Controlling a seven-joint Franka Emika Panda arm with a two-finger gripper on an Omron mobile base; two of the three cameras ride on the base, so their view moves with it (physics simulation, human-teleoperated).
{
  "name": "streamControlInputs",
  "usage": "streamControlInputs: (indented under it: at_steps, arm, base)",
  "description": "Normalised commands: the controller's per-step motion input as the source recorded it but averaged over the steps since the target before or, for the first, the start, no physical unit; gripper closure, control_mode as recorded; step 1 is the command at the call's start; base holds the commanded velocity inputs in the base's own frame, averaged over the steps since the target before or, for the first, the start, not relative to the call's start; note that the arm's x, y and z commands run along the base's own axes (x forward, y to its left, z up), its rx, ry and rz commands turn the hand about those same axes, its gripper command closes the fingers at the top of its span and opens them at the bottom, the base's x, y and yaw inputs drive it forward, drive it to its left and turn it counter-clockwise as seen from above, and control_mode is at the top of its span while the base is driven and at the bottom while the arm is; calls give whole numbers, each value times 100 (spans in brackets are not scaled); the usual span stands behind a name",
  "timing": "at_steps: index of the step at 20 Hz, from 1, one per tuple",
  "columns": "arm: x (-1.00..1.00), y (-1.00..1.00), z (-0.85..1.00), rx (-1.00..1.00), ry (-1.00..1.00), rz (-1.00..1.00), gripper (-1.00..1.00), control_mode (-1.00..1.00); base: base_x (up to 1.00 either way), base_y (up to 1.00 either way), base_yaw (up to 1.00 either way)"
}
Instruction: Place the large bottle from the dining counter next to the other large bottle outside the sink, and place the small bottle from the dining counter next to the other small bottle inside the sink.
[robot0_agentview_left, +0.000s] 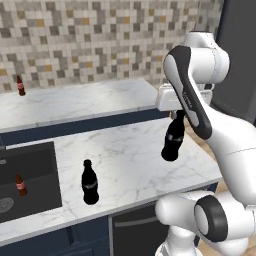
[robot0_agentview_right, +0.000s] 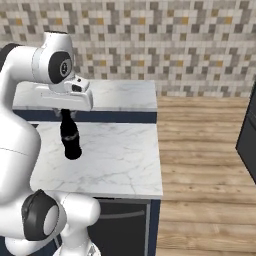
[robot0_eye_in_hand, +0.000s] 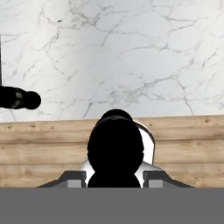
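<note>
My gripper is shut on the neck of a large dark bottle. The bottle hangs slightly tilted over the right part of the near marble counter. A second large dark bottle stands upright on that counter, just right of the sink. Inside the sink stands a small brown bottle. Another small brown bottle stands at the far left of the back dining counter.
The near counter's right edge drops to a wooden floor. A tiled wall rises behind the back counter. A dark tall unit stands at the far right. A dark cabinet front lies below the counter.
</note>
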Motion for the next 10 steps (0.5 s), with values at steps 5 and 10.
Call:
streamControlInputs:
  at_steps: [5,10]
  arm:
    - [0,1,-4,2,0,0,100,-100]
    - [0,44,-30,6,0,8,100,-100]
  base:
    - [0,0,0]
    - [0,0,0]
